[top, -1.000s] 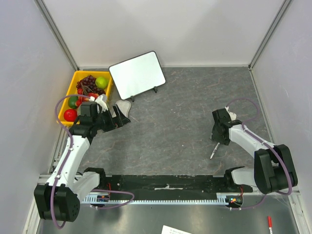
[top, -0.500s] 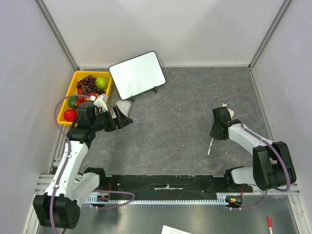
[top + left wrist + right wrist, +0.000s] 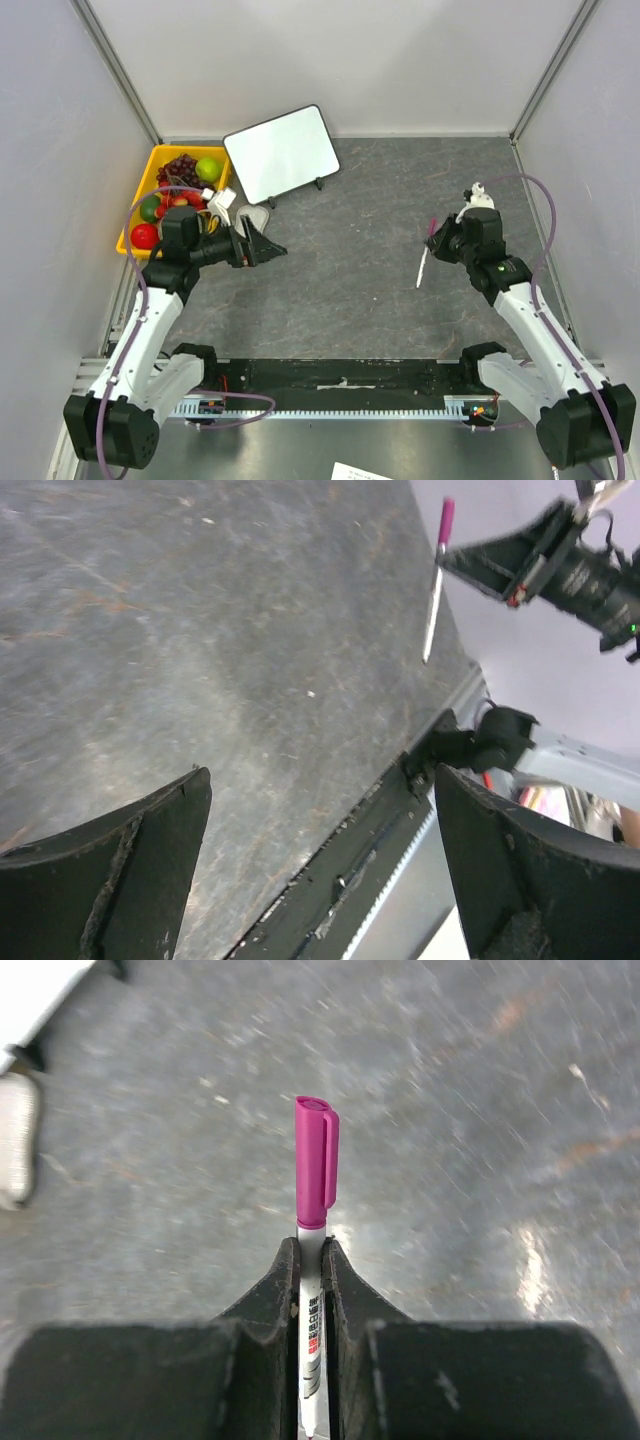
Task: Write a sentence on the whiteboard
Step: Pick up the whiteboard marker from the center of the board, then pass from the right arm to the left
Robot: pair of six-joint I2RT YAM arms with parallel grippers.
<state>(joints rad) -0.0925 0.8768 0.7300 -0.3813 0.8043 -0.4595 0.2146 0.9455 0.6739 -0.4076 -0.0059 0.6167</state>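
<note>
The whiteboard leans at the back left, its face blank; no sentence shows on it. Its corner also shows in the right wrist view. My right gripper is shut on a marker with a white barrel and a magenta cap, held above the mat at the right. In the right wrist view my gripper pinches the marker just below the cap. My left gripper is open and empty, in front of the board and pointing right. Its wrist view shows the gripper and the marker far off.
A yellow bin of fruit stands at the left beside the board. A grey oval eraser pad lies just behind my left gripper and shows in the right wrist view. The black rail runs along the near edge.
My right gripper has lifted the marker off the mat and swung up and back, the arm stretching out. My left gripper has turned to point right, toward the middle.
</note>
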